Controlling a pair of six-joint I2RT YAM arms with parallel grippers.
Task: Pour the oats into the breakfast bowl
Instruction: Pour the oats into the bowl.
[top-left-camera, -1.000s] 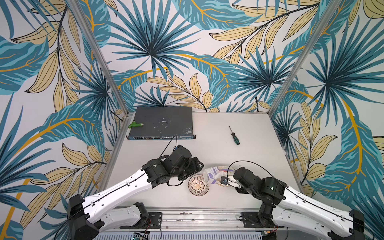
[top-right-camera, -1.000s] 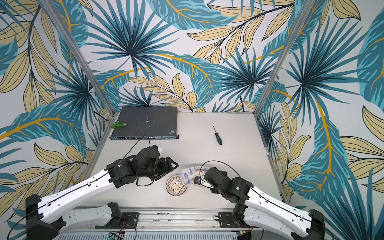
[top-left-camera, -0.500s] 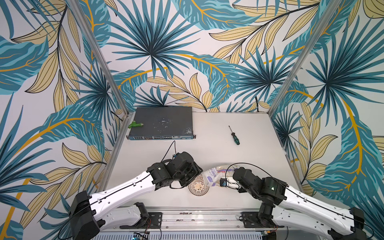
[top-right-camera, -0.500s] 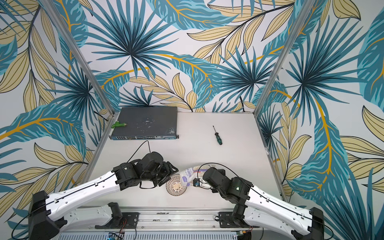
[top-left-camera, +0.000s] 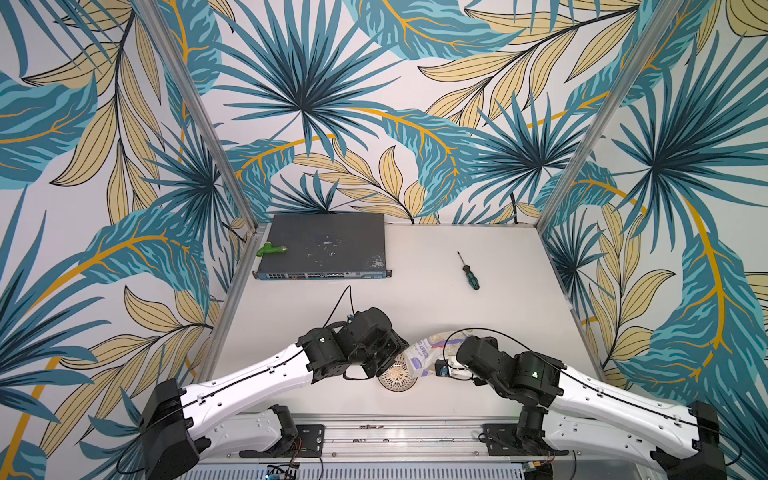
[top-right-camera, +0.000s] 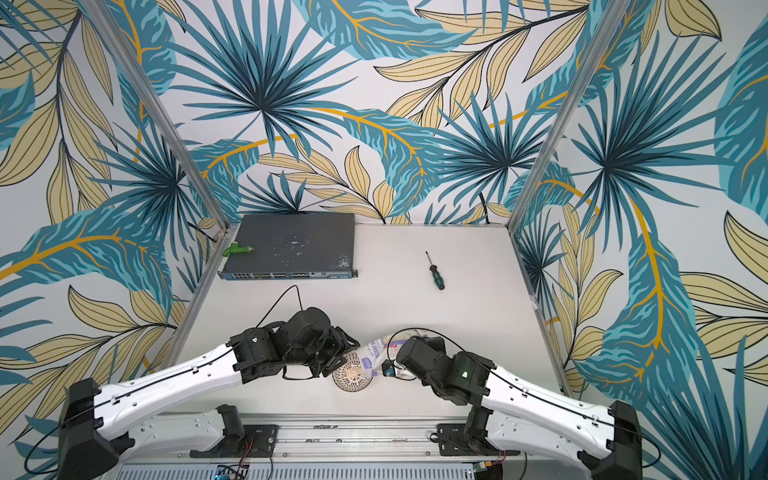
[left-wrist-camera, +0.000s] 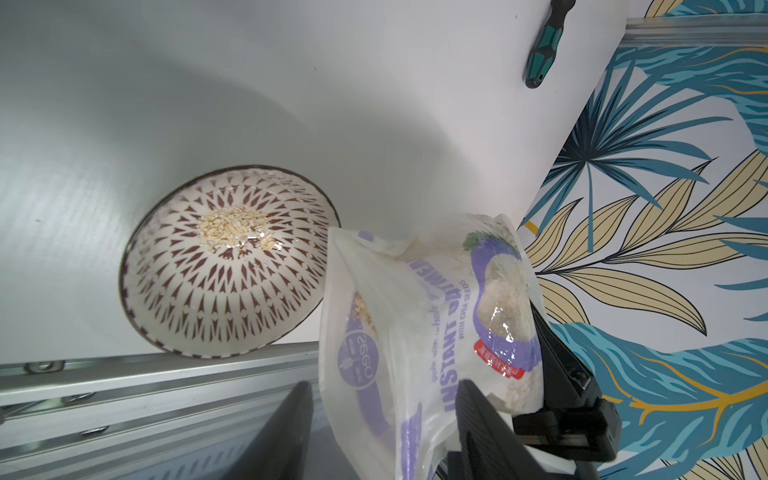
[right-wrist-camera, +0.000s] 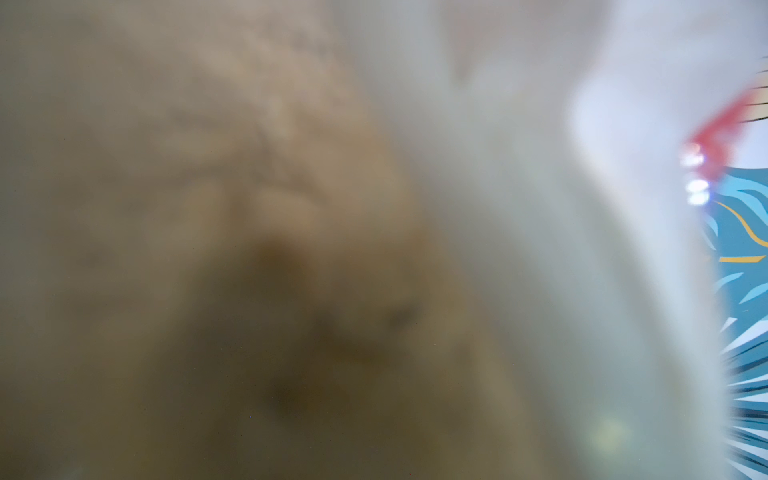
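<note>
The breakfast bowl (top-left-camera: 395, 376) (top-right-camera: 351, 376) stands near the table's front edge. A small heap of oats (left-wrist-camera: 235, 226) lies in its middle (left-wrist-camera: 224, 291). Just right of it, tilted with its mouth by the rim, is the bag of oats (top-left-camera: 424, 357) (top-right-camera: 376, 351) (left-wrist-camera: 415, 324). My right gripper (top-left-camera: 446, 368) (top-right-camera: 392, 368) is shut on the bag's far end, its fingers (left-wrist-camera: 557, 365) pressed to the plastic. My left gripper (top-left-camera: 399, 353) (left-wrist-camera: 385, 384) straddles the bag's lower part, open, with a gap at one finger. The bag (right-wrist-camera: 291, 208) blurs the whole right wrist view.
A dark network switch (top-left-camera: 324, 245) with a green fitting (top-left-camera: 270, 249) on it sits at the back left. A green-handled screwdriver (top-left-camera: 469, 274) (left-wrist-camera: 544, 54) lies at the back right. An aluminium rail (top-left-camera: 395, 432) runs along the front edge just in front of the bowl.
My left arm has come down a little at the bag, and its jaws have narrowed around it. The right arm has held the bag almost still.
</note>
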